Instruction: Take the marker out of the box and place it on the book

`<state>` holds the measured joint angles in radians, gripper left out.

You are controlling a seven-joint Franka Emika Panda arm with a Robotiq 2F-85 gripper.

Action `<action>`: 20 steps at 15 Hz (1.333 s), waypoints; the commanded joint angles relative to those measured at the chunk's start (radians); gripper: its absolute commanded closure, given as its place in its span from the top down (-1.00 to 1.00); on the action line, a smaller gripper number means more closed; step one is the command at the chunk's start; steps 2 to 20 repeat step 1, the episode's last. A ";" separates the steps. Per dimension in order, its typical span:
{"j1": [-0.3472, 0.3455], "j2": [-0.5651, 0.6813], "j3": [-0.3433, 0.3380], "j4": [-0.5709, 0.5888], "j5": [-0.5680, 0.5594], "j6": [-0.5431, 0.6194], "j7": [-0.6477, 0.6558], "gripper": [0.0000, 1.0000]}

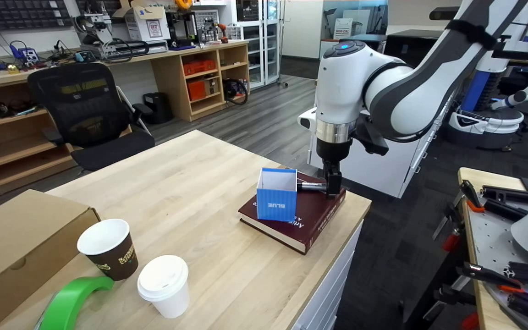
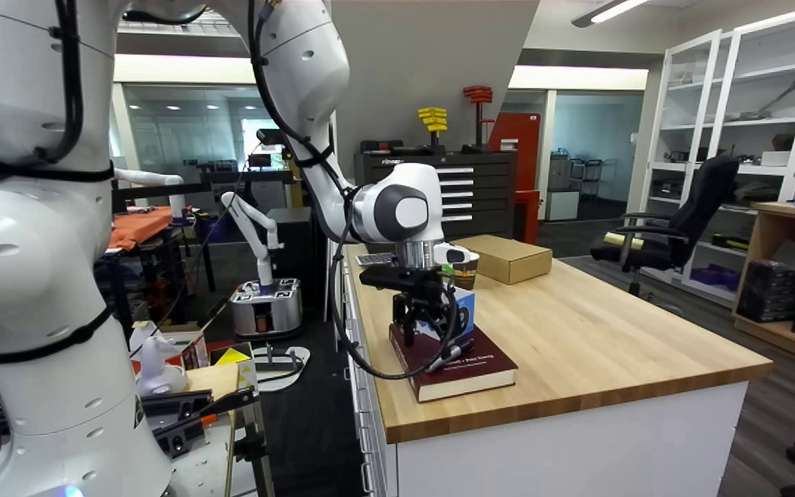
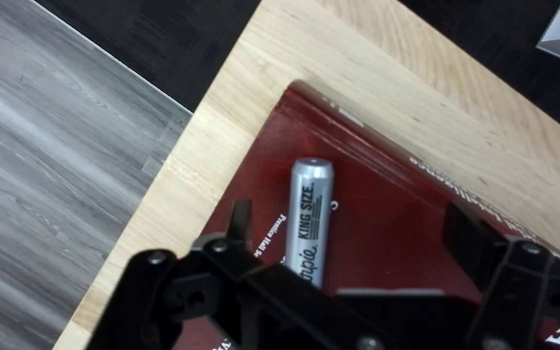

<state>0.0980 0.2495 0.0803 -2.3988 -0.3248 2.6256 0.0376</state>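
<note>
Clearly, the marker (image 3: 310, 218) lies on the book (image 3: 392, 228), between parted fingers (image 3: 241, 226)

In an exterior view, the gripper (image 1: 333, 190) points down over the book; from here I cannot tell the gap between its fingers. The marker lies on the dark red cover, silver end by the gripper, black end running behind the blue box (image 1: 277, 205). That box stands upright on the book too, its pale inside showing. Farther along the desk (image 1: 227, 270) are a brown paper cup (image 1: 117, 257), a lidded white cup (image 1: 165, 286), a green curved piece (image 1: 72, 302) and a big cardboard box (image 1: 21, 247).

In an exterior view where the arm (image 2: 315, 76) stands close, the marker shows on the book, outside the blue box, which the gripper partly hides. The book lies near a corner of the desk.

In the wrist view, the fingers stand wide apart, the marker between them and nearer one than the other. "KING SIZE" shows in black on its silver barrel; its lower part is hidden behind the gripper.
</note>
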 commanded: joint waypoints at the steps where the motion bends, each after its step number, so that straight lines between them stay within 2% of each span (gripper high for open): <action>1: 0.015 -0.001 -0.014 0.000 0.009 -0.001 -0.007 1.00; 20: 0.015 -0.001 -0.014 0.000 0.009 -0.001 -0.007 1.00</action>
